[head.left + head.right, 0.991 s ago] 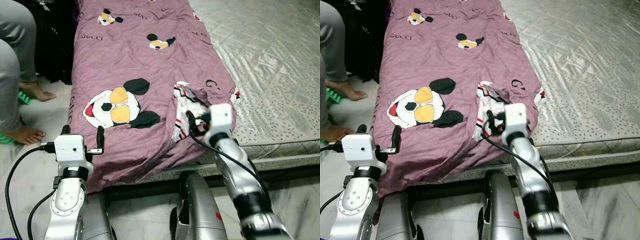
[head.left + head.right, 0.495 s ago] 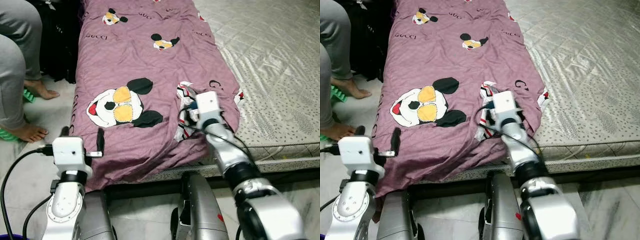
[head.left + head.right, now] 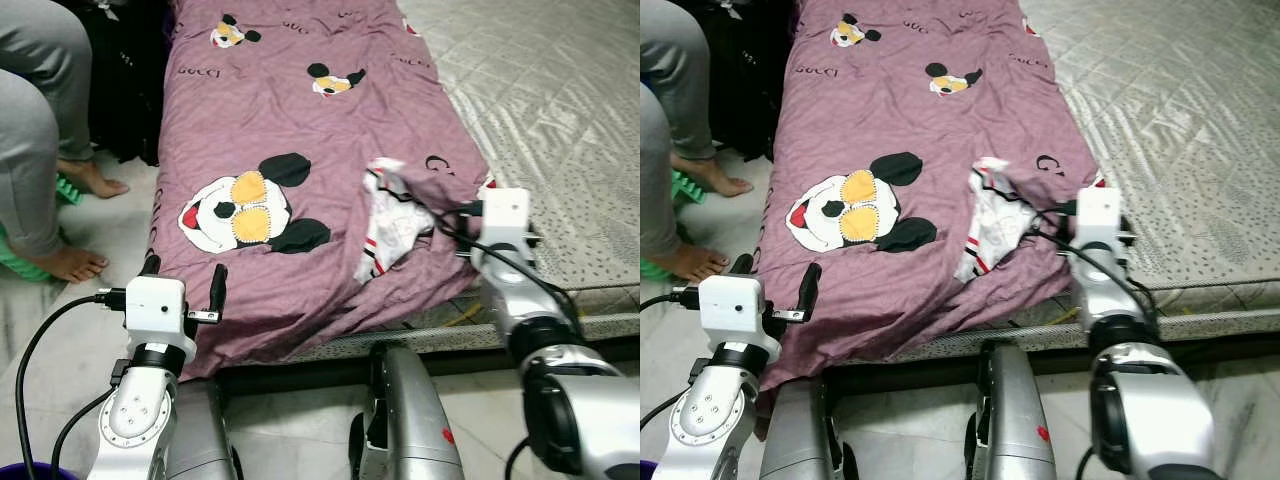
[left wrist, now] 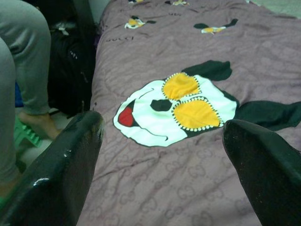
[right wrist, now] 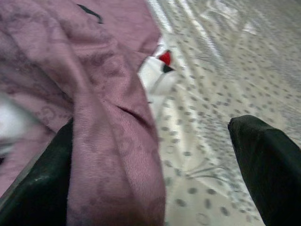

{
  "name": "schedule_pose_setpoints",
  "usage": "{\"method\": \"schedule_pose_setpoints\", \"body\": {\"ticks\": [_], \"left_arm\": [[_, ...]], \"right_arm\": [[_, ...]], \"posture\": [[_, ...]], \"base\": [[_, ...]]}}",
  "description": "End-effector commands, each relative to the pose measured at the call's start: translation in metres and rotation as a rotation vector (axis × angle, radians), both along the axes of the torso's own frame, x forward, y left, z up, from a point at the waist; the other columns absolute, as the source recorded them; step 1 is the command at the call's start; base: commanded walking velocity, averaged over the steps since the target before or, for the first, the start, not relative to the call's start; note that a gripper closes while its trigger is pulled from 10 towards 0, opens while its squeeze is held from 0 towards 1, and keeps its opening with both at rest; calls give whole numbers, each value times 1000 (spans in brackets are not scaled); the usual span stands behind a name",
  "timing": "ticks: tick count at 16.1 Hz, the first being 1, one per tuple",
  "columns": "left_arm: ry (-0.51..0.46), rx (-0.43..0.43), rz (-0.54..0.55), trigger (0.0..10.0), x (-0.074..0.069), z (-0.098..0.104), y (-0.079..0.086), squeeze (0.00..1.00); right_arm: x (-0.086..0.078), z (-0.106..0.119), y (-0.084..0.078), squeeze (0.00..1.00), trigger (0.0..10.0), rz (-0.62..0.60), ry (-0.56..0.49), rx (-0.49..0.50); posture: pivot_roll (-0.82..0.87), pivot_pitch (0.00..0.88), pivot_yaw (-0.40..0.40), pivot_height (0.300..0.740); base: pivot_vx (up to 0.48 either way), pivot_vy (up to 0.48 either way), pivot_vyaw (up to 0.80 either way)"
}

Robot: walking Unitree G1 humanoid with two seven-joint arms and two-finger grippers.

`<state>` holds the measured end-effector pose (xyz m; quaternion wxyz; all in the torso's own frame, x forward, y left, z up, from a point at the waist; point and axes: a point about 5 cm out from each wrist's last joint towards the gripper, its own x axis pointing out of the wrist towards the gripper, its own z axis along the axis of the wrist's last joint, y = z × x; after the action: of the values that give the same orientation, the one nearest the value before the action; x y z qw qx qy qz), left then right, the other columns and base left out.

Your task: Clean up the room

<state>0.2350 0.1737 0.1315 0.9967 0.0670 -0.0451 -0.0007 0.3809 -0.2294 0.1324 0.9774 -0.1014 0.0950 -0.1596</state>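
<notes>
Two grippers are spread wide: your right gripper (image 5: 155, 155) straddles the rumpled corner of the purple cartoon blanket (image 3: 300, 130) at the mattress (image 3: 560, 90) edge, your left gripper (image 3: 180, 285) hovers near its front hem; next, I'd judge, close right and smooth that fold

Mauve cartoon-mouse blanket (image 3: 300, 120) spread along the mattress's left side, rumpled, near corner with a separate white striped cloth on it
</notes>
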Motion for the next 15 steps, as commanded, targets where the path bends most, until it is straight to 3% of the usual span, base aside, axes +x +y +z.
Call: {"method": "schedule_pose_setpoints", "body": {"ticks": [1,4,5,6,7,11,12,14,15], "left_arm": [[36,4,9,10000,-1,-6,4,0],[18,1,13,10000,0,-3,4,0],[7,-4,12,10000,2,-1,4,0],[0,-7,12,10000,2,0,3,0],[-2,-9,11,10000,3,0,3,0],[1,-10,20,10000,4,-1,5,0],[1,-14,28,10000,4,-1,6,0],[2,-15,30,10000,5,-1,7,0],[3,-17,31,10000,5,-2,7,0]], "right_arm": [[-6,-9,-9,0,10000,-30,25,6],[-10,-17,-7,0,10000,4,26,48],[-11,-20,-4,0,9255,30,27,49],[-12,-23,-4,0,7059,33,32,51],[-13,-25,-4,0,0,33,33,63],[-22,-31,-21,0,0,-48,57,16],[-31,-33,-40,0,627,-137,63,-33],[-38,-35,-54,0,1176,-207,70,-43],[-43,-36,-64,0,667,-261,71,-44]], "posture": [[103,212,-16,517],[102,206,-13,517],[103,202,-13,517],[103,200,-13,517],[101,198,-13,517],[103,189,-13,517],[98,187,-8,517],[95,188,-5,517],[94,188,-4,517]], "base": [[0,0,0],[0,0,0],[0,0,0],[0,0,0],[0,0,0],[0,0,0],[0,0,0],[0,0,0],[0,0,0]]}}
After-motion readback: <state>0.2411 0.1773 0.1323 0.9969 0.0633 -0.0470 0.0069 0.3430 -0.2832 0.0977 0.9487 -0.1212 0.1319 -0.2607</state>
